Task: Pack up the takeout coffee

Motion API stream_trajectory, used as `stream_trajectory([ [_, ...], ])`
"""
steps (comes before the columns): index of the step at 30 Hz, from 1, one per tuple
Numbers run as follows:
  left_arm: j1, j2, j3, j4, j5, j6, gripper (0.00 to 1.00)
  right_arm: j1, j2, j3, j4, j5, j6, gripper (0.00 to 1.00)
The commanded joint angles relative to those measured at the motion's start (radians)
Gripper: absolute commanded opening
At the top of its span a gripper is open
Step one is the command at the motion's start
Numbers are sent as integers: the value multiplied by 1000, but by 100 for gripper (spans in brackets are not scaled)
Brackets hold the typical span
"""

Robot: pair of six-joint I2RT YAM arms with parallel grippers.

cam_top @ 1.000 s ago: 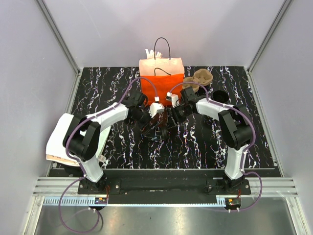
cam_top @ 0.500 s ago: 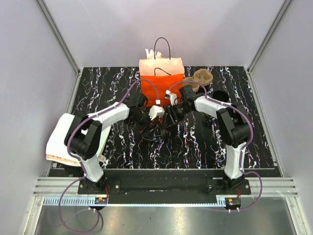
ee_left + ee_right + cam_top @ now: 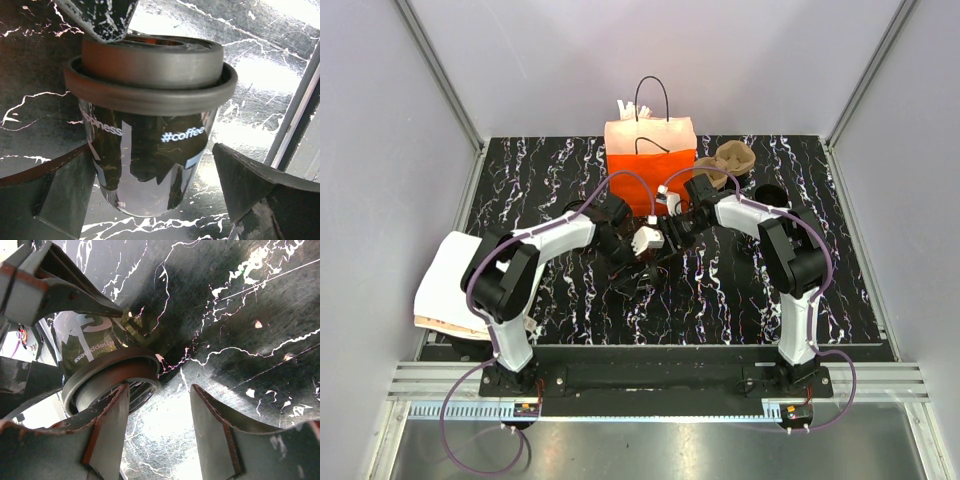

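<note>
The takeout coffee (image 3: 150,150) is a glossy black cup printed "#coffee", with a black lid (image 3: 150,75). It appears to lie tilted on the marble table (image 3: 540,180). My left gripper (image 3: 150,167) is open, its fingers (image 3: 250,190) standing on either side of the cup body with a gap on the right. My right gripper (image 3: 159,390) is open with only table between its jaws. One of its fingers (image 3: 107,425) rests against the lid (image 3: 107,377). In the top view both grippers, left (image 3: 655,255) and right (image 3: 672,232), meet mid-table and hide the cup.
The orange paper bag (image 3: 651,160) stands open at the back centre. A brown cardboard carrier (image 3: 731,160) and a black cup-like piece (image 3: 768,193) sit to its right. A white and tan stack (image 3: 445,290) lies at the left edge. Walls enclose the table.
The left gripper has turned and moved slightly nearer, closing in around the cup. The right gripper has shifted slightly left. Neither gripper's opening has changed.
</note>
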State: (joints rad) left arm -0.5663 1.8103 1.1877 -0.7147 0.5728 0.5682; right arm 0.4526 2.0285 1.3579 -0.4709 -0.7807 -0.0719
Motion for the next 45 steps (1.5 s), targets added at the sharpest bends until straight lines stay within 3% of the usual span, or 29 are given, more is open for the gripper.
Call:
stream_trajectory([
  [1,2,11,44,6,15,12,97,8,-24,26,-11,-32,3,57],
  [6,2,15,46,4,29,10,77,6,-42,23,-15,-40,4,57],
  [17,34,12,58,-6,116,13,61,5,-91,21,-49,-38,-9,57],
  [34,105,-103,116,-245,536,317,67,-101,-312,4,-144,-141,-147,59],
  [39,106,-60,222,-495,676,504,71,-101,-370,-10,-138,-166,-192,60],
  [43,111,29,349,-832,755,810,74,-101,-428,-9,-158,-235,-233,61],
  [45,112,44,351,-832,774,802,75,-101,-445,-11,-167,-245,-243,62],
])
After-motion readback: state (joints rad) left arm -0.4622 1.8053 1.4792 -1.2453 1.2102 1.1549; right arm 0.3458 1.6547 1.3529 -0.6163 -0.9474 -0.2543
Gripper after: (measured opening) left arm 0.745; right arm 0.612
